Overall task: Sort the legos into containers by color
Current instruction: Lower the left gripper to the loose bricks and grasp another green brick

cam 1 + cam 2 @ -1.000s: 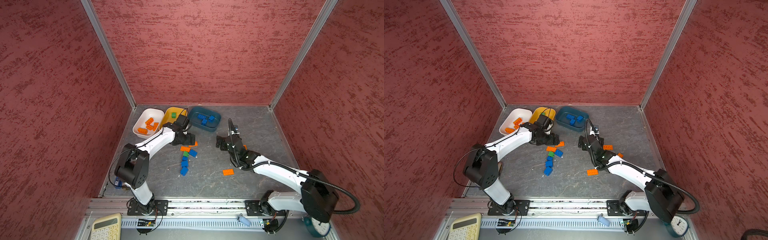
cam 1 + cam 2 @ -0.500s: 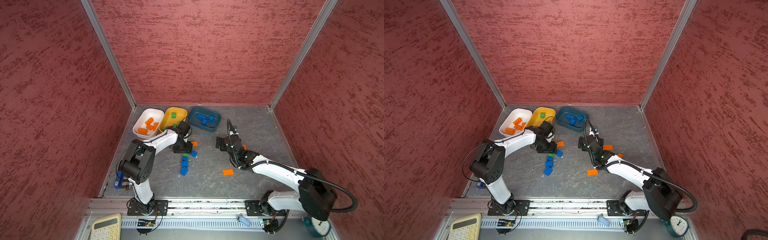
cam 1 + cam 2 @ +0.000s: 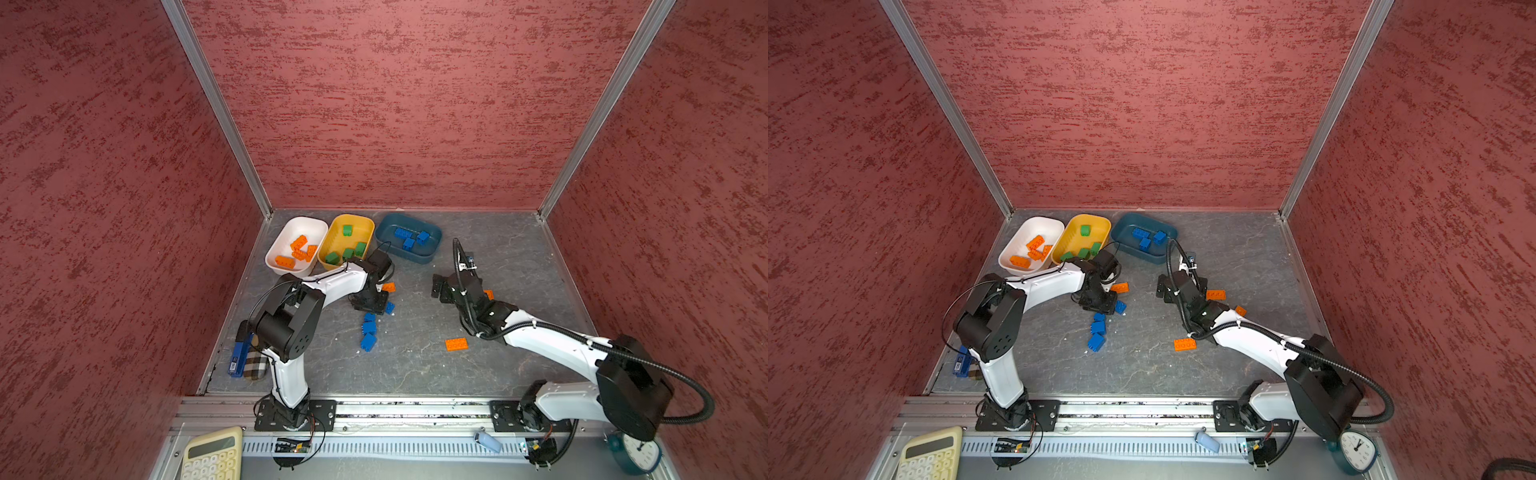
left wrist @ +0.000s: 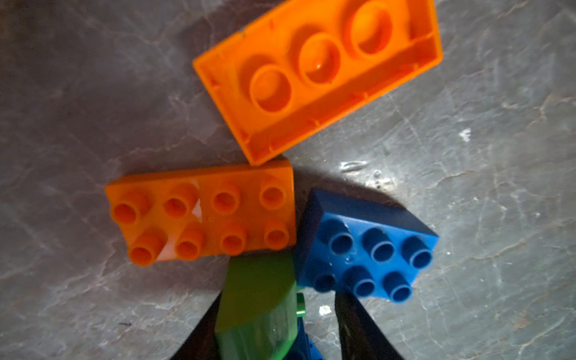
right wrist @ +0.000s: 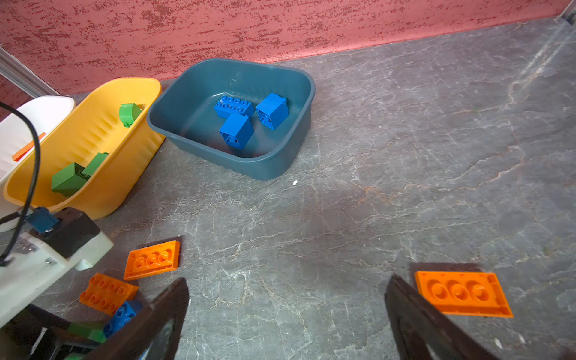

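The left gripper (image 4: 277,314) stands part-open around a green brick (image 4: 258,290), which sits nearer one finger with a gap at the other. Just beside it lie a studded orange plate (image 4: 202,215), a blue brick (image 4: 364,249) and an upturned orange plate (image 4: 318,78). The right gripper (image 5: 286,324) hangs wide open and empty above the desk (image 5: 405,124). At the back, the white tub (image 3: 303,226) holds orange bricks, the yellow tub (image 5: 93,124) green ones and the teal tub (image 5: 193,103) blue ones. The label on a blue stick (image 3: 235,361) at the desk's edge is too small to read.

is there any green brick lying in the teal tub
No, in the right wrist view the teal tub holds only three blue bricks.
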{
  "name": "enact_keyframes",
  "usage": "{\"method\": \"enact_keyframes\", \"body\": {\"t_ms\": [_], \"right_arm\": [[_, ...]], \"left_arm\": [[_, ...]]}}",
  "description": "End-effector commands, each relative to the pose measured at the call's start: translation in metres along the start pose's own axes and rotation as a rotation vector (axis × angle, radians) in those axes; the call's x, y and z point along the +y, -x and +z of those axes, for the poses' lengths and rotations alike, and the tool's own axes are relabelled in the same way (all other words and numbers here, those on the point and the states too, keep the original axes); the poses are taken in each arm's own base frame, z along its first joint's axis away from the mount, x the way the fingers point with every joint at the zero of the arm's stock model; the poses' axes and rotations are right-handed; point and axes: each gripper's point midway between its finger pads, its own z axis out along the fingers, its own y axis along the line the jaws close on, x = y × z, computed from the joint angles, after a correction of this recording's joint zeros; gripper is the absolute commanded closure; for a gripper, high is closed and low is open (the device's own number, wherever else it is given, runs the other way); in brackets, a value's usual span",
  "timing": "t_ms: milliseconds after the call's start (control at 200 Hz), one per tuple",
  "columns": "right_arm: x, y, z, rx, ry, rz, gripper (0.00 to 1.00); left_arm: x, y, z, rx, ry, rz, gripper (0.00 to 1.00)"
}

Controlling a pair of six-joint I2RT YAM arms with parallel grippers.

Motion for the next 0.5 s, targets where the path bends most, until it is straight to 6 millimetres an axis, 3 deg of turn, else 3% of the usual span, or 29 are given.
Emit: {"method": "enact_keyframes", "body": {"t_ms": [0,265,496], "right_arm": [[0.002,0.01,-0.001,-0.021,-0.009,0.011,0.01],[0.02,0.01,-0.001,-0.011,0.083,-0.038,0.01],[0.054,0.004,-0.002,0.025,0.258,-0.116,0.01]], "left_arm": [[0.005,0.001,0.008,-0.001,0.033,0.017,0.53],[0.011,0.002,0.01,-0.025,0.064,0.013,0.63],[0.016,0.012,-0.001,-0.12,0.07,-0.019,0.71]]}}
